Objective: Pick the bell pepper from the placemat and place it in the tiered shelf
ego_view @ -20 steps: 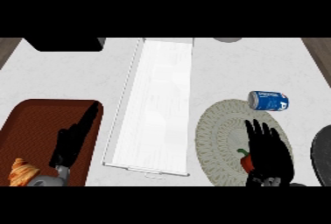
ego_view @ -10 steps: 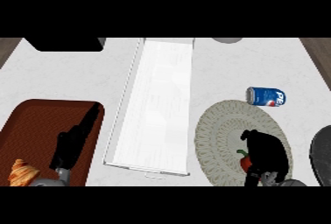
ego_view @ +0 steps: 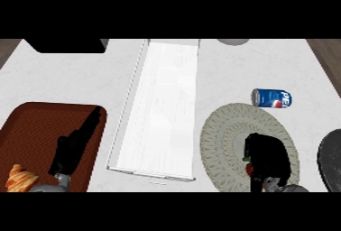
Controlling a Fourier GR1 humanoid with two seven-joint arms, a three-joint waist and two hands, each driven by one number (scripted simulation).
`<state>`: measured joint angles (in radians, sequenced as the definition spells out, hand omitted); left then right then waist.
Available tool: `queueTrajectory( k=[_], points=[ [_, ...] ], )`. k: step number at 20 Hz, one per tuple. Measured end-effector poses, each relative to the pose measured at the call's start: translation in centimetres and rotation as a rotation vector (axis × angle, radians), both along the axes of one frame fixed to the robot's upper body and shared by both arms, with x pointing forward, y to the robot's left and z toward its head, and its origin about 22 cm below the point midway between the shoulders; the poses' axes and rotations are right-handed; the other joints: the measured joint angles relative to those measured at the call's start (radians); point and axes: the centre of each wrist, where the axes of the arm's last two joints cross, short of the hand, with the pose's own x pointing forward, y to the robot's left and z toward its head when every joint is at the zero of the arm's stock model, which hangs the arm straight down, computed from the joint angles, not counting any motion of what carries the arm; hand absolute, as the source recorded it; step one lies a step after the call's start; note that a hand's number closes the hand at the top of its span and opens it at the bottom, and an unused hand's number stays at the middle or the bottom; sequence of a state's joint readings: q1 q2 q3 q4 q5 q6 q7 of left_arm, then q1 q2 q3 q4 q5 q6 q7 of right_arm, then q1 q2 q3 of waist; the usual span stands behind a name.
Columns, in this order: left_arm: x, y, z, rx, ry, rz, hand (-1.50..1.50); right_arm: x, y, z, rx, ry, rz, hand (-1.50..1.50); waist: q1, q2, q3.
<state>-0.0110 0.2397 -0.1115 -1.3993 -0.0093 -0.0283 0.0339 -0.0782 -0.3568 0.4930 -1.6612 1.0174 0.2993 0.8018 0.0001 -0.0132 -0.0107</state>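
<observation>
1. Right hand point(ego_view: 268, 153): the fingers, lying straight over the mat a second ago, are now curling down and closing round the bell pepper point(ego_view: 248, 169).
2. Bell pepper: sitting on the near part of the round woven placemat point(ego_view: 223, 131), mostly hidden under the hand. Only a red sliver with a touch of green is showing at the hand's left side.
3. Left hand point(ego_view: 70, 151): resting open, fingers straight, over the brown tray point(ego_view: 33, 126), near a croissant point(ego_view: 20, 178).
4. Tiered shelf point(ego_view: 163, 108): standing just left of the placemat, between the two hands.
5. Handling note: the step in hand is judged to be securing the grasp. Lifting straight up before travelling left is looking wise, so that the pepper clears the shelf's side rail. The soda can point(ego_view: 272, 98) is lying beyond the mat, off that path.
</observation>
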Motion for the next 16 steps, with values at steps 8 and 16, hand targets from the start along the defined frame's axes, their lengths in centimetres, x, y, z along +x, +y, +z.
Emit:
queueTrajectory(
  k=[8, 16],
  points=[
    [0.4, 0.1, 0.1, -0.005, -0.007, -0.008, 0.00, 0.2, 0.1, 2.8, 0.025, -0.113, 0.089, 1.50, 0.005, 0.009, 0.011],
    [1.3, -1.4, 0.7, -0.009, -0.025, -0.074, 0.00, 3.0, 0.1, 8.7, 0.234, -0.138, 0.769, 1.50, 0.080, 0.034, 0.017]
  ],
)
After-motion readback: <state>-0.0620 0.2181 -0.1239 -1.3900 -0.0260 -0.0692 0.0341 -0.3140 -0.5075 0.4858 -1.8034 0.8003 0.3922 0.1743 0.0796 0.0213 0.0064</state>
